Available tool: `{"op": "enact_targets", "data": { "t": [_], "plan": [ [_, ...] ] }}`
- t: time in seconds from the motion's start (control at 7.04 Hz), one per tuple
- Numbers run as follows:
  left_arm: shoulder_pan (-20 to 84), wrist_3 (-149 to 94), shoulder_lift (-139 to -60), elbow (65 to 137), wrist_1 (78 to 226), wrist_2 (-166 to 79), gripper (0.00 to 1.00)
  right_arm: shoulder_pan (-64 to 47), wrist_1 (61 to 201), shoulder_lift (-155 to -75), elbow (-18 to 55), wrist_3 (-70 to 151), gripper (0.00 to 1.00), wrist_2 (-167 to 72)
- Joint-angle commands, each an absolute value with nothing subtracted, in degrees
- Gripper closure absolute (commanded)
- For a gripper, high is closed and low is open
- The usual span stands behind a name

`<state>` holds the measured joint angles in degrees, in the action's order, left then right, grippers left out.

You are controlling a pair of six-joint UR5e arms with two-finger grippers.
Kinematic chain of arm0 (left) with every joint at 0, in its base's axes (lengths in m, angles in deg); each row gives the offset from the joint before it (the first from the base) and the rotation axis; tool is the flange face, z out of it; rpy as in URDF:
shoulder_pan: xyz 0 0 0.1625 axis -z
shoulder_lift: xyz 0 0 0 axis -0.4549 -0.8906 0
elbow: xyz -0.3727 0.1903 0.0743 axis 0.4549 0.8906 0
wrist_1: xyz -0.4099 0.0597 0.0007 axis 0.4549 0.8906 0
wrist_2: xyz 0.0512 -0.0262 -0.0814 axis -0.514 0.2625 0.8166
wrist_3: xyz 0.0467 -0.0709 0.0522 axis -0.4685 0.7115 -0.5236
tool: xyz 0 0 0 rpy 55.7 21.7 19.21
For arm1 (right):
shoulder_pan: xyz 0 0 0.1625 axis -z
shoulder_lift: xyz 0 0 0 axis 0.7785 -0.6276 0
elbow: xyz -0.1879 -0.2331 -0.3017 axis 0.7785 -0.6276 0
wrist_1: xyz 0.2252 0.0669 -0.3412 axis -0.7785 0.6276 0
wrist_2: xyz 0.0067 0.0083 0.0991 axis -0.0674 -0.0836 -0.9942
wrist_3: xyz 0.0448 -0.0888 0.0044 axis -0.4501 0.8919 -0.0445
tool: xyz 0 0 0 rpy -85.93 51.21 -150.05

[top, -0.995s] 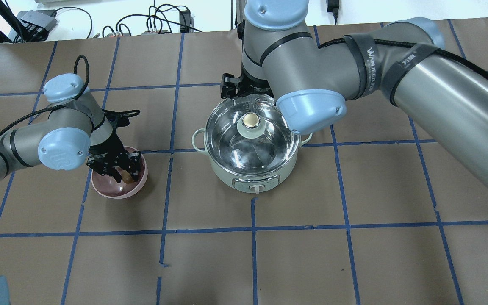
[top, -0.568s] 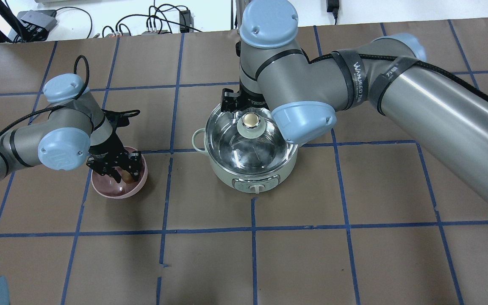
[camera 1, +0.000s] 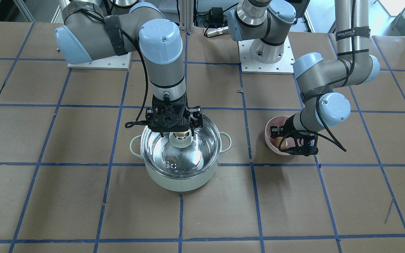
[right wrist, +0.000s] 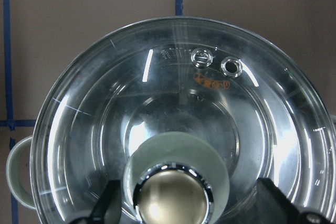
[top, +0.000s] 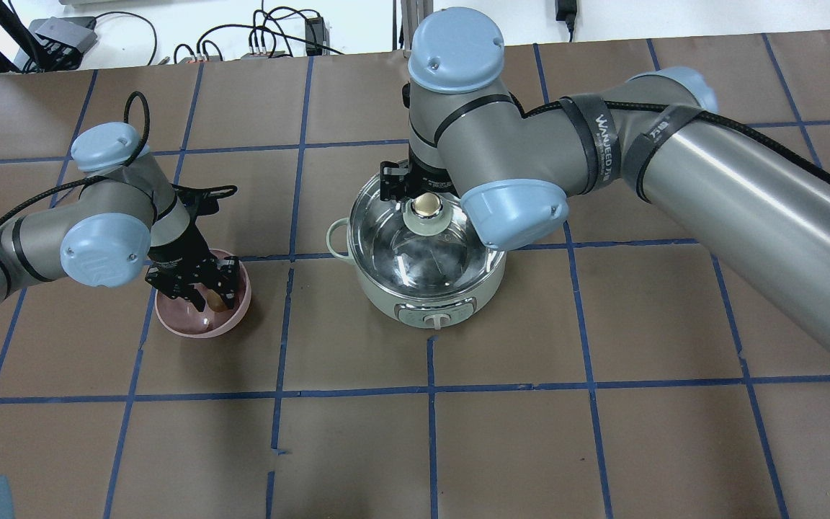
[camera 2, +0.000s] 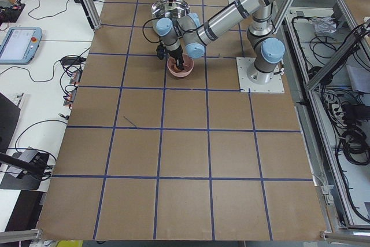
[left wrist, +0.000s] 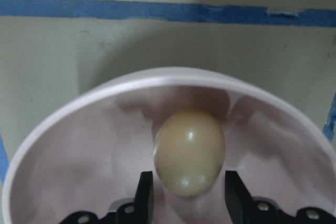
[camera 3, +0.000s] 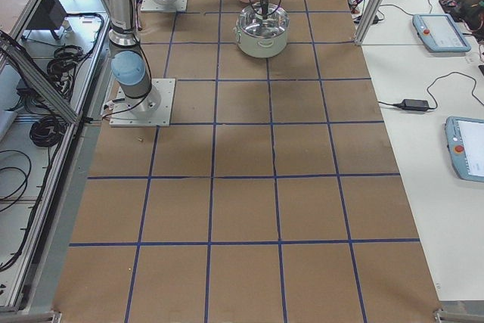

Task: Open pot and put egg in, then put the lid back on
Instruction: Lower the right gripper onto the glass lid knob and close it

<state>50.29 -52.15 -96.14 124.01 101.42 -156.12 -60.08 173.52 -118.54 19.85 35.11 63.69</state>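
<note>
The mint-green pot [top: 415, 306] stands mid-table with the glass lid [top: 393, 249] on it. My right gripper [top: 424, 196] is open and hangs straight over the lid, a finger on either side of the beige-capped knob [top: 426, 207]. In the right wrist view the knob [right wrist: 176, 198] sits between the spread fingers [right wrist: 111, 203]. The tan egg [left wrist: 189, 150] lies in the pink bowl [top: 192, 324]. My left gripper [top: 199, 292] reaches into the bowl and is half open, with the egg between its fingertips [left wrist: 144, 195].
The table is covered in brown paper with a blue tape grid [top: 429, 389]. Cables and boxes [top: 62, 32] lie along its far edge. The pot's control panel [top: 435, 315] faces the robot. The pot's loop handle [top: 336, 238] points towards the bowl.
My right arm has lowered its gripper around the lid knob. My left arm has barely shifted, with its gripper still in the bowl at the egg.
</note>
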Motion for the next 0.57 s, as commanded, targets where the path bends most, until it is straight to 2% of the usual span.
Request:
{"op": "enact_targets", "data": {
  "t": [0.0, 0.14, 0.28, 0.43],
  "plan": [
    [50.29, -52.47, -96.02, 124.04, 101.97, -156.19, 0.58, -60.15, 173.55, -117.99, 19.71, 35.19, 0.42, 63.60],
    [50.29, -52.55, -95.85, 124.13, 101.97, -156.19, 0.69, -60.15, 173.55, -117.91, 19.62, 35.62, 0.59, 63.60],
    [50.29, -52.47, -95.76, 124.04, 101.97, -156.10, 0.69, -60.15, 173.46, -117.82, 19.27, 35.80, 0.68, 63.60],
    [50.29, -52.29, -95.76, 124.04, 101.97, -156.10, 0.68, -60.06, 173.38, -118.17, 19.01, 35.98, 0.70, 63.68]
  ]
}}
